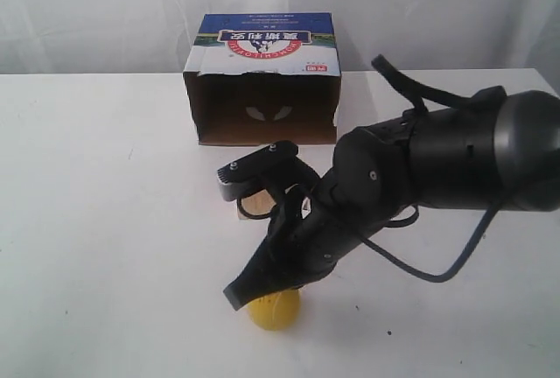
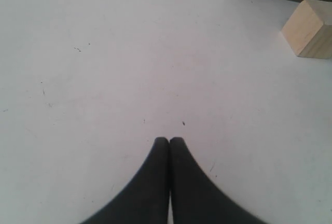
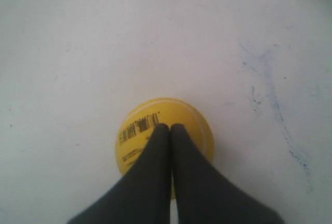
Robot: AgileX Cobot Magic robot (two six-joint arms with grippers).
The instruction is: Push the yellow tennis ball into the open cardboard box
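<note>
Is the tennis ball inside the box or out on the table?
Out. The yellow tennis ball lies on the table beneath the right pincer, apart from the open cardboard box.

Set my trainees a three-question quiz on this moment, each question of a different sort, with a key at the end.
1. True or false: the right jaws are spread wide around the ball.
2. What is printed on the ball? A) a barcode B) a red star C) nothing at all
3. Fill in: besides the shut left jaws, the left wrist view shows a pale wooden ____.

Key
1. False: they are shut, with their tips at the ball.
2. A
3. cube
</note>
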